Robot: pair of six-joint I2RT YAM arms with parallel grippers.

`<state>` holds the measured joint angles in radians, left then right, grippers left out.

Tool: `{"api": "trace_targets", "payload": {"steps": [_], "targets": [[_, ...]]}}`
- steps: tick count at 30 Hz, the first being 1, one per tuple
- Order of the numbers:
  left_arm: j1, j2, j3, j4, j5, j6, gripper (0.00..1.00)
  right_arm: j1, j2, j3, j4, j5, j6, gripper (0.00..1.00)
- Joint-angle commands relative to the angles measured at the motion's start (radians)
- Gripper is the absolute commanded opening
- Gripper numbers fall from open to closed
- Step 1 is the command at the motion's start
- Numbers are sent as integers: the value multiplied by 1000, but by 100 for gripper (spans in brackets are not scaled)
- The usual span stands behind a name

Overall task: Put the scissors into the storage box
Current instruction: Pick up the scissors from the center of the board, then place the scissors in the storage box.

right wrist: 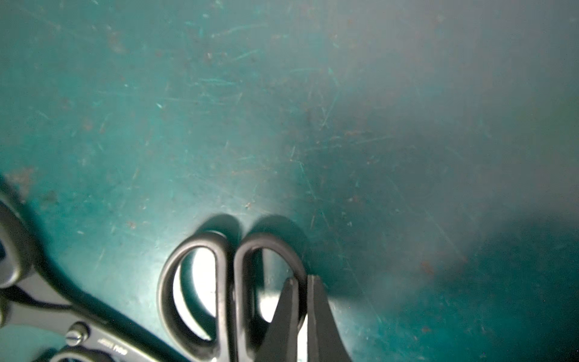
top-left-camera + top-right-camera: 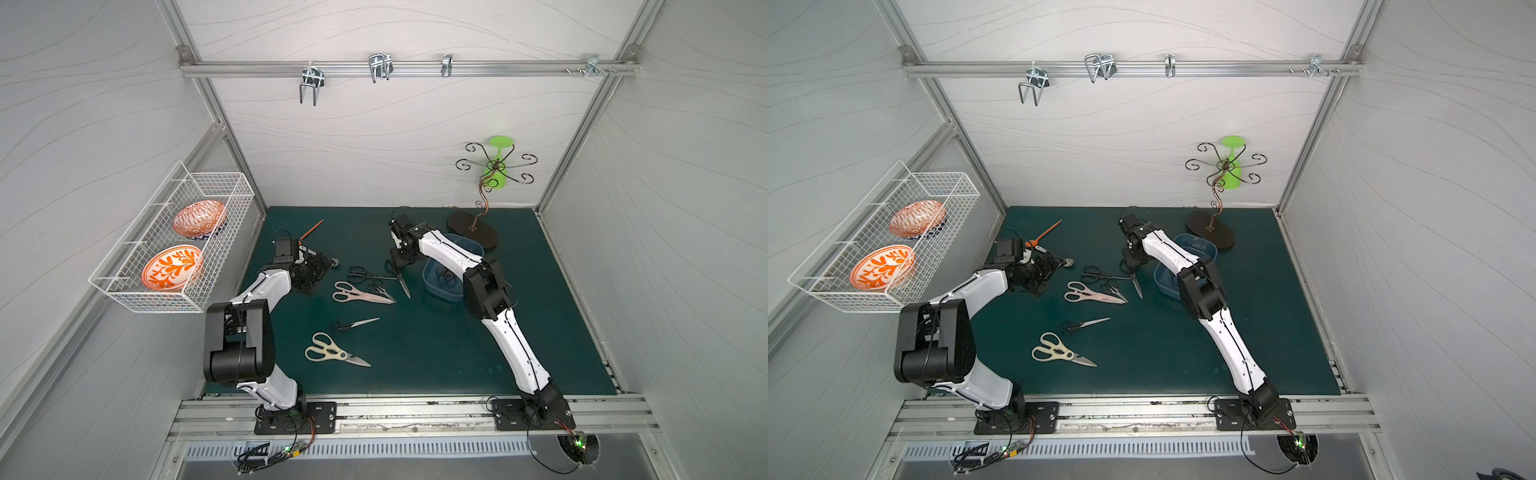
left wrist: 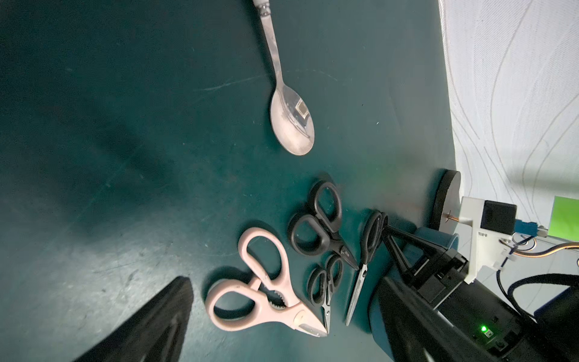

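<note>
Green mat (image 2: pixel 436 357) covers the work surface. The right arm (image 2: pixel 513 349) reaches forward across the blue box (image 2: pixel 432 291), which sits on the right half of the mat, in front of the stand (image 2: pixel 473 230); the arm hides much of the box. Black handle loops (image 2: pixel 446 277) of scissors show inside the box. The left arm (image 2: pixel 257 291) is bent low over the left half, and the left gripper (image 2: pixel 321 275) stands wide open with nothing in it, beside a metal spoon (image 3: pixel 291 125). The right gripper (image 1: pixel 305 313) is closed down on the long pair (image 2: pixel 402 283), pinching the wall of one handle loop: one fingertip (image 1: pixel 286 316) inside the loop, the other outside. That pair lies just left of the box wall, outside it, with its blades pointing toward the arm bases. Whether it is clear of the mat cannot be told. The remaining scissors outside the box are all on the mat. The pink shears (image 2: pixel 357 294) and two black pairs (image 2: pixel 360 272) (image 2: pixel 380 289) are clustered just left of the long pair. The cream shears (image 2: pixel 332 352) and a thin pair (image 2: pixel 354 325) lie nearer the front, well apart from both grippers.
</note>
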<state>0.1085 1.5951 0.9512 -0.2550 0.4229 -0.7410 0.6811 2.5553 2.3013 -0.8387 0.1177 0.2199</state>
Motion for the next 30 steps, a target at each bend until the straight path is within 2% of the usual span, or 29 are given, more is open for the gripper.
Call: {"api": "trace_targets", "payload": {"steps": [1,12,18,22,27,30], "targets": [[-3,11,26,23,9,-1,97,7,-27,-3,-10,23,-11,0],[-3,10,26,21,9,0,97,-5,-204,-16,5,30,-50,0],[-3,6,26,19,9,3,97,-27,-324,-56,17,14,-5,0],[-4,2,24,20,11,3,97,-74,-424,-139,30,9,27,0],[-4,0,24,23,15,2,97,-171,-561,-315,86,2,54,0],[-7,0,23,20,15,2,97,-230,-608,-412,115,43,59,0]]}}
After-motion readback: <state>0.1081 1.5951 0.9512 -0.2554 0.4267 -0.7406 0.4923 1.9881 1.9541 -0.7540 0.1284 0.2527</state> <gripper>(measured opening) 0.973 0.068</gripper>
